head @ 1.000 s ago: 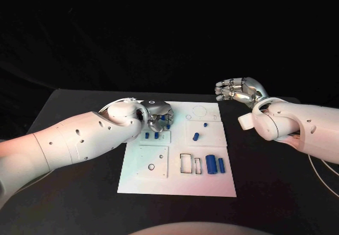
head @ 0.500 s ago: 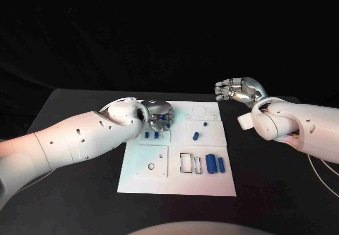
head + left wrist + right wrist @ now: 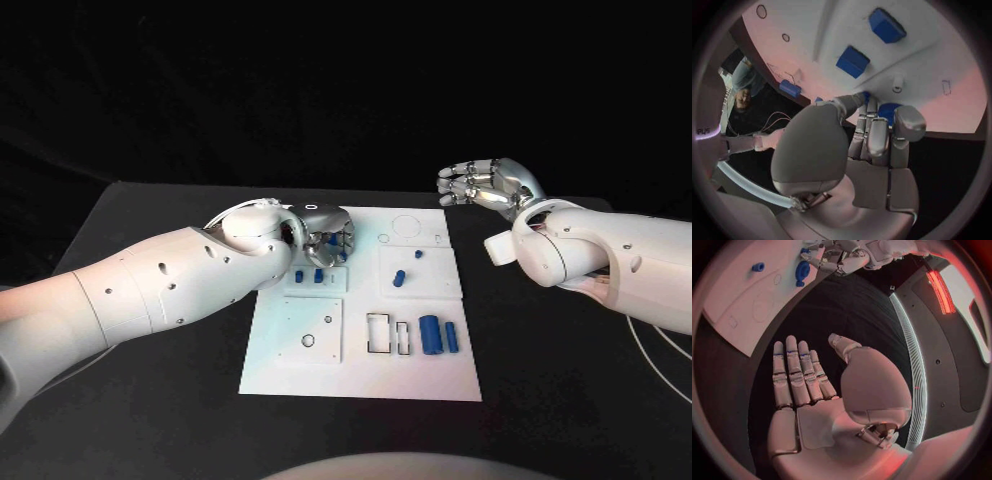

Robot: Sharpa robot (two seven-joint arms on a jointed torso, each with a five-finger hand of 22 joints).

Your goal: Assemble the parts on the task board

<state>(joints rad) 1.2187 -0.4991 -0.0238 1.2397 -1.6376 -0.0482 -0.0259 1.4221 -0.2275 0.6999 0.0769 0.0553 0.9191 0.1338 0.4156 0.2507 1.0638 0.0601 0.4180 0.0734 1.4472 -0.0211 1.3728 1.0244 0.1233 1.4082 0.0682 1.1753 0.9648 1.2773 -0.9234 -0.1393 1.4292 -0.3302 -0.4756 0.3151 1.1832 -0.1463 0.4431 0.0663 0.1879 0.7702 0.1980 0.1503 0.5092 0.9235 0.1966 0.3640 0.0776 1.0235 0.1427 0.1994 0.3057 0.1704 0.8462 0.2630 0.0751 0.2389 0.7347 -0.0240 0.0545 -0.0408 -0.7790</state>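
The white task board [image 3: 361, 375] lies in the middle of the black table. My left hand [image 3: 323, 230] hovers over its far left corner, fingers curled round a round blue part [image 3: 342, 241]. That blue part [image 3: 889, 110] peeks out behind the fingers [image 3: 878, 137] in the left wrist view, and in the right wrist view the round blue part [image 3: 803, 271] hangs from the left hand [image 3: 842, 257]. My right hand [image 3: 488, 186] is raised beyond the board's far right corner, fingers [image 3: 795, 375] spread and holding nothing.
Two blue cylinders [image 3: 430, 336] lie near the board's right edge beside two rectangular slots [image 3: 379, 334]. Two small blue blocks [image 3: 309, 276] stand under the left hand, and small blue pieces [image 3: 402, 278] sit mid-board. Black table [image 3: 159, 400] surrounds the board.
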